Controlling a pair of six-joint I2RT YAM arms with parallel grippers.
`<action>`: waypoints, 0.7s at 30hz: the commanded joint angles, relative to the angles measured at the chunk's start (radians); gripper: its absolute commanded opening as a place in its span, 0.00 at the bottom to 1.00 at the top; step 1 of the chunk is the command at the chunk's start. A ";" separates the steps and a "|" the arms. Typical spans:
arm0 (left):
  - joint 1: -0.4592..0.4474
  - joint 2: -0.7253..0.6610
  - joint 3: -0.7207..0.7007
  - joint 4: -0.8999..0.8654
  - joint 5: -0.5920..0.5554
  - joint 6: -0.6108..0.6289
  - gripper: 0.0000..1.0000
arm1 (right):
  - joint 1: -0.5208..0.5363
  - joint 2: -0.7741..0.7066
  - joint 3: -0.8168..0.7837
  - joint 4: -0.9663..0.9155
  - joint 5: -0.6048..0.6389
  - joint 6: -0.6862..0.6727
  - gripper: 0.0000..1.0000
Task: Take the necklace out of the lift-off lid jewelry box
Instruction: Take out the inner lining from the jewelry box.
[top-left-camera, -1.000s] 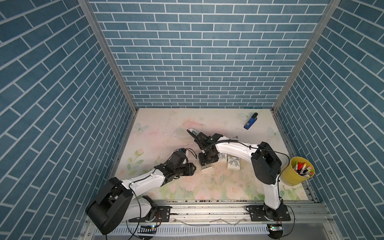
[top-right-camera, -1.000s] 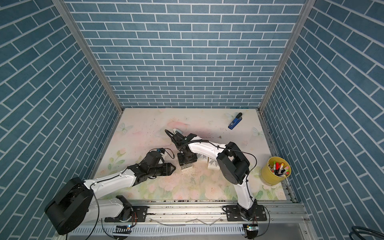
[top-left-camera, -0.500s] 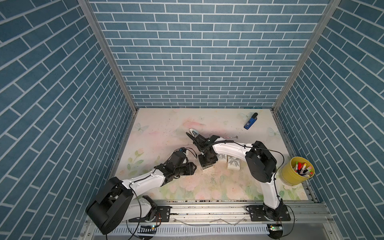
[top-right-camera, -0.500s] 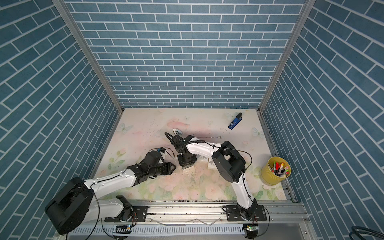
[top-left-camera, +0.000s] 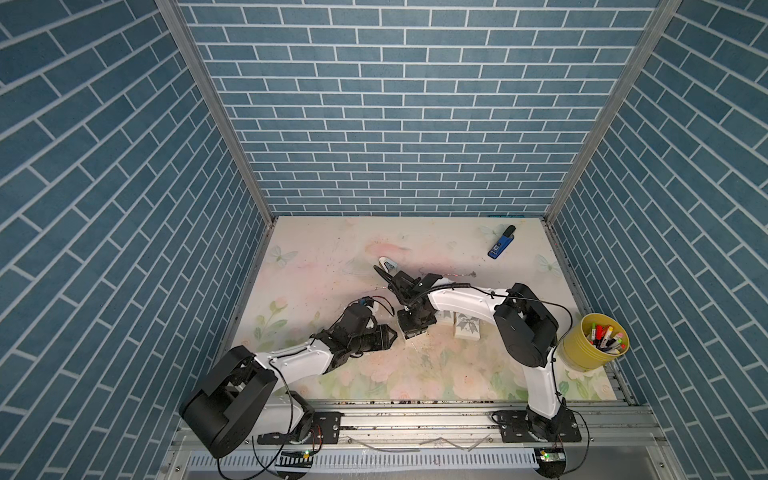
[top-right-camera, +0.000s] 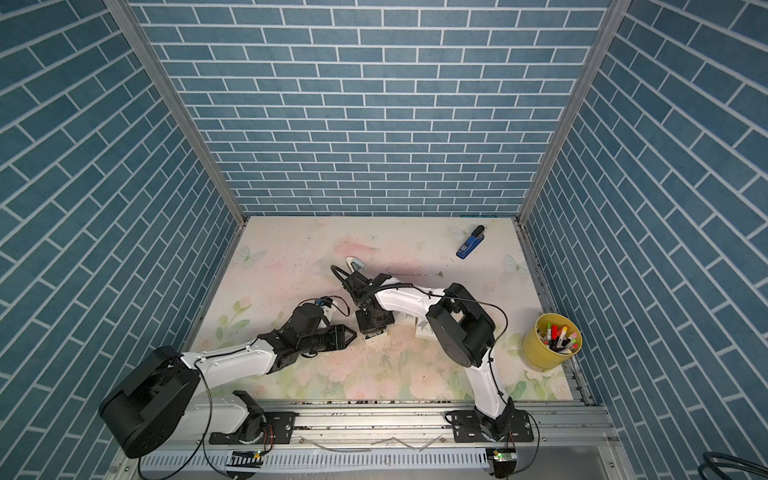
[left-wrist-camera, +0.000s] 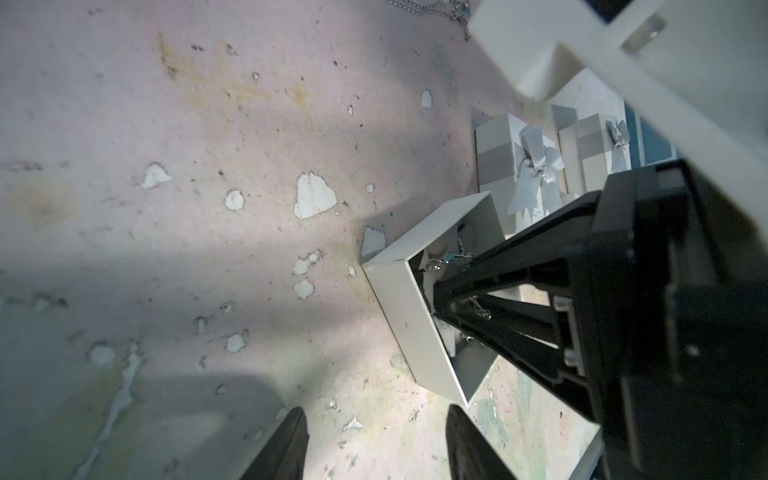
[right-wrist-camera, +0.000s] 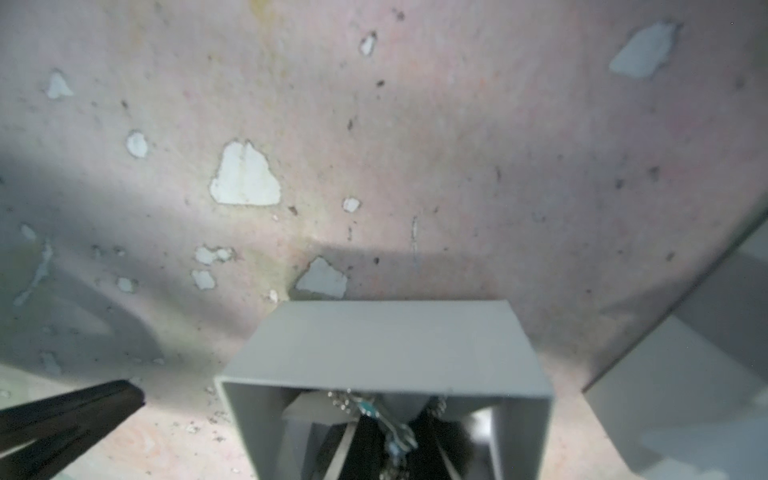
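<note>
The lift-off lid jewelry box (top-left-camera: 417, 331) (top-right-camera: 375, 331) is a small white open box on the floral mat near the middle. My right gripper (right-wrist-camera: 388, 419) (left-wrist-camera: 438, 301) reaches down inside it, its black fingers closed together on the necklace (right-wrist-camera: 368, 409) (left-wrist-camera: 451, 259), a silver chain with a teal stone. The box wall (right-wrist-camera: 382, 345) hides the fingertips in part. Beside the box's near corner, my left gripper (left-wrist-camera: 376, 419) (top-left-camera: 390, 334) rests low over the mat, open and holding nothing.
Two white boxes with grey ribbon bows (left-wrist-camera: 515, 158) (top-left-camera: 467, 330) stand to the right of the open box. Another thin chain (top-left-camera: 457, 274) lies on the mat farther back. A blue stapler (top-left-camera: 500, 243) lies at the back right, and a yellow cup of markers (top-left-camera: 594, 347) at the right edge.
My right gripper has shut inside the box, closing on the necklace chain, and its arm shifted slightly. The left gripper stayed beside the box, still open.
</note>
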 joint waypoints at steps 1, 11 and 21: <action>0.004 0.028 -0.013 0.089 0.027 -0.031 0.54 | 0.018 -0.031 -0.031 -0.025 0.000 0.028 0.03; 0.004 0.075 -0.021 0.144 0.023 -0.043 0.53 | 0.022 -0.104 -0.047 -0.016 0.002 0.050 0.00; 0.004 0.104 -0.032 0.177 0.031 -0.047 0.53 | 0.023 -0.164 -0.073 0.006 -0.001 0.069 0.00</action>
